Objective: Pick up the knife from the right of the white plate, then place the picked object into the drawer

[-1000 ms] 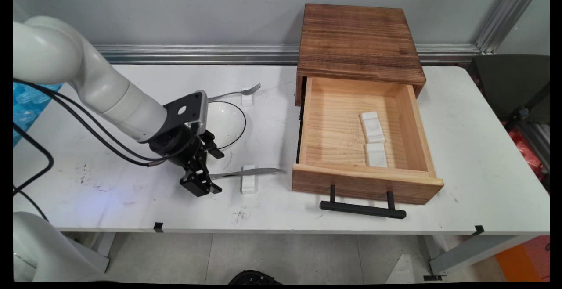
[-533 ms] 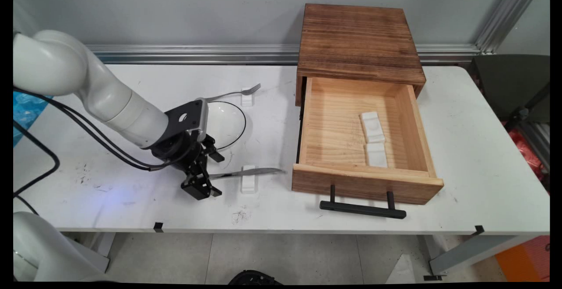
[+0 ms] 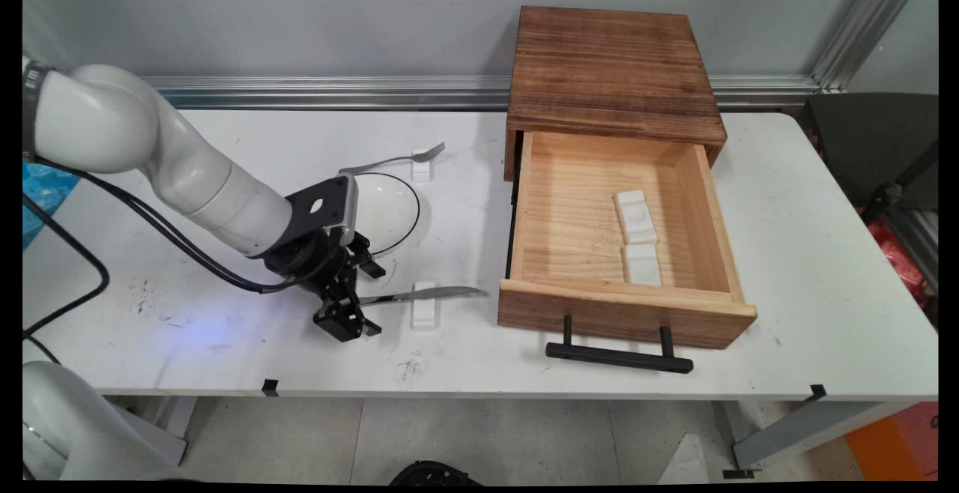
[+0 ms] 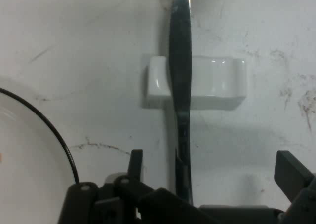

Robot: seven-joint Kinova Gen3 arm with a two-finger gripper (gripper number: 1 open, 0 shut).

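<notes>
Low over the near part of the white counter [image 3: 787, 253], the black end effector [image 3: 361, 300] has its fingers [image 4: 291, 172] spread, one on each side of the handle end of a knife [image 3: 419, 294]; whether either finger touches the metal cannot be told. The knife lies across a small white rest [image 3: 423, 315], its blade pointing right towards an open wooden drawer [image 3: 569, 216]. Just behind the end effector sits a white plate with a thin black rim [image 3: 391, 208], partly hidden by the wrist. Beyond the plate a fork [image 3: 404, 157] lies on a second white rest [image 3: 422, 169]. To the right, the drawer, with a black bar handle [image 3: 618, 357], holds two more white rests [image 3: 637, 234] lying end to end, pulled out of a dark wooden cabinet [image 3: 610, 66] that stands against the wall.
</notes>
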